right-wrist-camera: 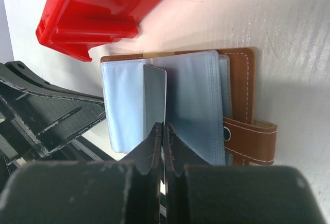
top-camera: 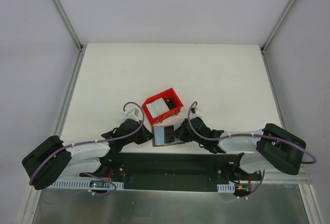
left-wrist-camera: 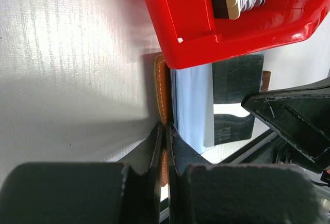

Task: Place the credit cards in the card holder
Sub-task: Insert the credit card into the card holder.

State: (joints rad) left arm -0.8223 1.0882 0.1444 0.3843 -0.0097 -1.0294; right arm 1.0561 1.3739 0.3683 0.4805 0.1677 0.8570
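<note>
While the red tray (top-camera: 148, 111) at the centre of the top view holds a row of pale credit cards (top-camera: 161, 105) standing on edge, the card holder (top-camera: 164, 135) lies open on the table (top-camera: 206, 74) just below it, pale blue sleeves up, between the two grippers. The left gripper (left-wrist-camera: 166, 128), at the lower centre of its wrist view, is pinched tight on the holder's brown edge. The right gripper (right-wrist-camera: 163, 127) is likewise closed, nipping a single grey-blue card (right-wrist-camera: 154, 95) that stands on edge over the open sleeves.
</note>
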